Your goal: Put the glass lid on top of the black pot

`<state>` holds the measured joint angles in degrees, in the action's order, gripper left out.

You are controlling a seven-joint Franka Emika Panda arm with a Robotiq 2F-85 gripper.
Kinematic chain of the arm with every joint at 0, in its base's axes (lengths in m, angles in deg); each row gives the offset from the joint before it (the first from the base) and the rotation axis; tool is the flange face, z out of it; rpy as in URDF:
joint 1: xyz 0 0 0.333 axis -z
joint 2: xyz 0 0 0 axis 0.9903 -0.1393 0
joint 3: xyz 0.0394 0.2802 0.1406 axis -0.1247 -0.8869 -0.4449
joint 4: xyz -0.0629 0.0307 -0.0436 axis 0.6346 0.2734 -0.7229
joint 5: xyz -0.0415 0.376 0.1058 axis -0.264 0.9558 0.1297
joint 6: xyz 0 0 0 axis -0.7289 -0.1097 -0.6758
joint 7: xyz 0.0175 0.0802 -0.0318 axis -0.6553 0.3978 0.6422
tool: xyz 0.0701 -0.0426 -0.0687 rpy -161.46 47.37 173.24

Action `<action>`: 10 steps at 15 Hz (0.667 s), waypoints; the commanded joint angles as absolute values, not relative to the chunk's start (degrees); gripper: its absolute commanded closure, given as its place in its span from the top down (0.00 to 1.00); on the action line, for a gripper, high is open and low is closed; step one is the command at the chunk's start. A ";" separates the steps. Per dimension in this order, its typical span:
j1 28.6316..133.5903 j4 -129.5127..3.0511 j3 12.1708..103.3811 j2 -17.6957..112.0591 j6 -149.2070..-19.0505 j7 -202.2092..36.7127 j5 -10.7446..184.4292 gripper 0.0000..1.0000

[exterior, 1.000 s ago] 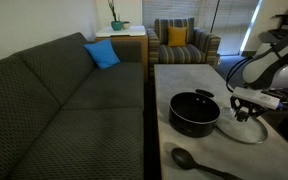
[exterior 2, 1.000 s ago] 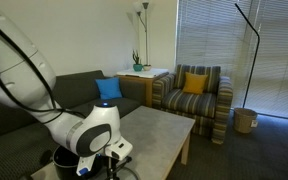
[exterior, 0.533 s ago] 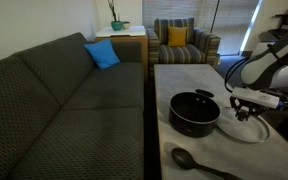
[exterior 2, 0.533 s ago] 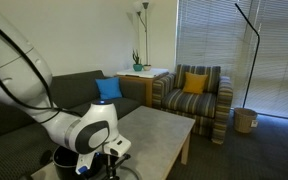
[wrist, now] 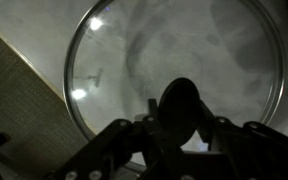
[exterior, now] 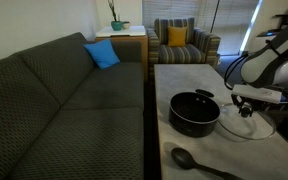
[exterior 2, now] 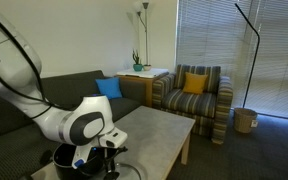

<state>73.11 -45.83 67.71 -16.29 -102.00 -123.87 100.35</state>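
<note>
Gripper (wrist: 182, 128) clamped shut on the glass lid (wrist: 124, 55) by its knob (wrist: 180, 98), we are probably risking a tilt (narrow hold) clipping the black pot (exterior: 194, 112).

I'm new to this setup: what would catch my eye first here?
The white arm's jaws are shut on the knob of the lid, seen close in the wrist view. Beside the lid, on the table, sits the uncovered pot, with a black spoon nearer the camera. A dark sofa with a blue cushion runs alongside.
</note>
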 commanded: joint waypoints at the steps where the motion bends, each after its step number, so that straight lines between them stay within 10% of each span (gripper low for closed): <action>1: 71.16 -53.43 69.23 -10.35 -104.38 -122.97 99.63 0.14; 10: 65.65 -65.71 73.73 0.16 -106.82 -125.16 96.68 0.14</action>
<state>68.11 -57.98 72.46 -6.22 -105.62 -124.43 98.81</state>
